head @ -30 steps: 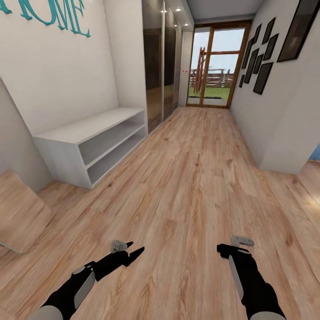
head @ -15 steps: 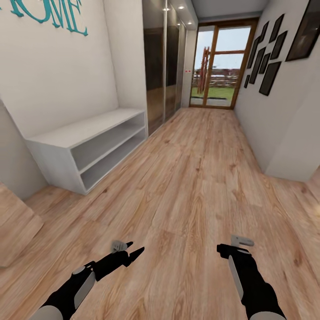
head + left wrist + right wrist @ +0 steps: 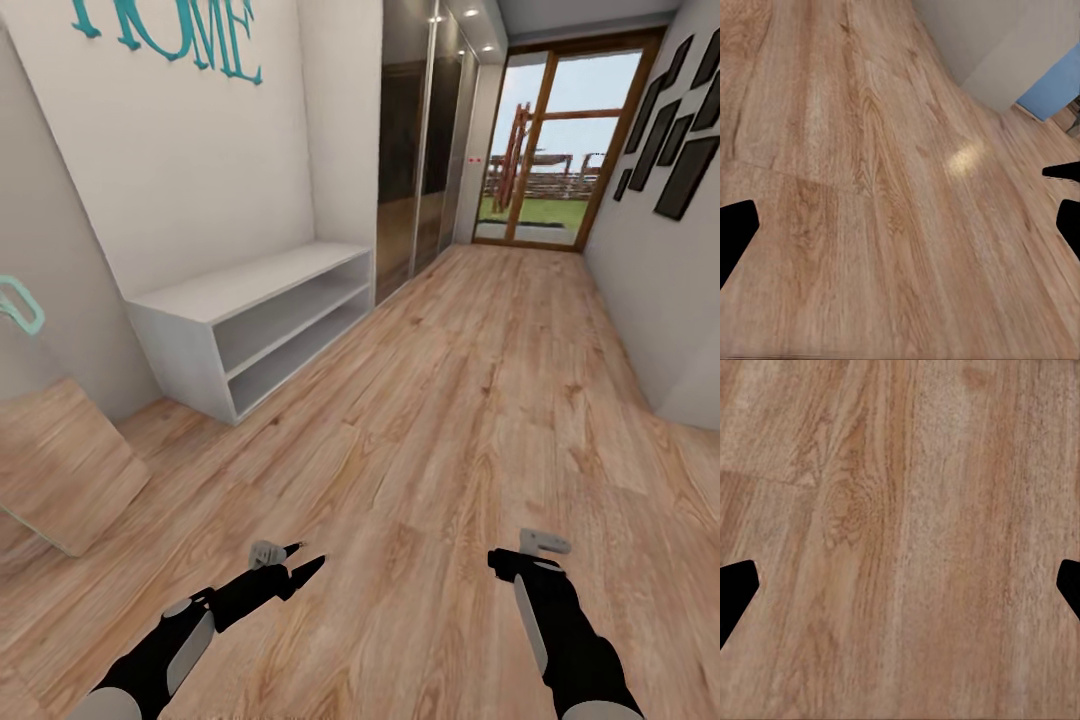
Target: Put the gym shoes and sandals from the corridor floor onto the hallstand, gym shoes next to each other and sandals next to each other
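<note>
Running from the camera toward the glazed door (image 3: 540, 150) at 1 o'clock, the corridor floor (image 3: 450, 400) of light wood planks carries no footwear here. White bench with two open shelf tiers (image 3: 260, 325) stands at 10 o'clock against the wall lettered "HOME" (image 3: 170, 30); mirrored wardrobe doors (image 3: 420, 150) follow it. Dark picture frames (image 3: 680, 130) hang at 2 o'clock. Left gripper (image 3: 295, 563) and right gripper (image 3: 505, 560) hover low, fingers spread, holding nothing.
</note>
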{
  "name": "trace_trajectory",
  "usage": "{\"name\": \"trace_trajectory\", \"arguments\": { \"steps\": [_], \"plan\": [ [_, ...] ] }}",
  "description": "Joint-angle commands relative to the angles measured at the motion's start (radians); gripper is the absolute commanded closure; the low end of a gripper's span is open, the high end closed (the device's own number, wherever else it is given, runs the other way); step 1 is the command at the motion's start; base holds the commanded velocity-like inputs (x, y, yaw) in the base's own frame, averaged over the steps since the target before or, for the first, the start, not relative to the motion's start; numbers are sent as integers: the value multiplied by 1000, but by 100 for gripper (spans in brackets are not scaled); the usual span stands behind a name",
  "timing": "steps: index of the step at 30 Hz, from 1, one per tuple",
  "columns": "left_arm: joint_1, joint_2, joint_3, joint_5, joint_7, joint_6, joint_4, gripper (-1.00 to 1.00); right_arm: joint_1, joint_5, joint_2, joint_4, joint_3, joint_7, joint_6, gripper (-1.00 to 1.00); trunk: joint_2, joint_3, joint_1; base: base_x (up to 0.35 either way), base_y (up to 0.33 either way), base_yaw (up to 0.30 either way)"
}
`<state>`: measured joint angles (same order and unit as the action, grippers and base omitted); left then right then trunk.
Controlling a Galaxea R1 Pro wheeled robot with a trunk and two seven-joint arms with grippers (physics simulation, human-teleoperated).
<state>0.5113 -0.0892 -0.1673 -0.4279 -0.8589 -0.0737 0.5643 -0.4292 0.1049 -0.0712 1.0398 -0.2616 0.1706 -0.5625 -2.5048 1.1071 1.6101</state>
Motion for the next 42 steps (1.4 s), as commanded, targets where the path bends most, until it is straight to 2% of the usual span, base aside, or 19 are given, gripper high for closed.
{"name": "trace_trajectory", "arguments": {
  "steps": [1, 10, 16, 22, 42],
  "plan": [
    [1, -1, -8, -7, 1, -8, -1, -100, 0, 10, -1, 2, -2, -3, -7, -100, 0, 1, 0, 0, 0, 288],
    [1, -1, -8, -7, 1, -7, -1, -100, 0, 10, -1, 2, -2, -3, -7, -100, 0, 1, 0, 33, 0, 288],
    [1, -1, -8, -7, 1, -7, -1, -100, 0, 11, -1, 2, -2, -3, -8, -100, 0, 1, 0, 285, -99, 77],
    [1, -1, -8, -7, 1, -8, -1, -100, 0, 12, -1, 2, -1, -3, -11, -100, 0, 1, 0, 82, -54, 83],
    [1, -1, -8, -7, 1, -7, -1, -100, 0, 11, -1, 2, -1, -3, -14, -100, 0, 1, 0, 7, -4, 282]
  ]
}}
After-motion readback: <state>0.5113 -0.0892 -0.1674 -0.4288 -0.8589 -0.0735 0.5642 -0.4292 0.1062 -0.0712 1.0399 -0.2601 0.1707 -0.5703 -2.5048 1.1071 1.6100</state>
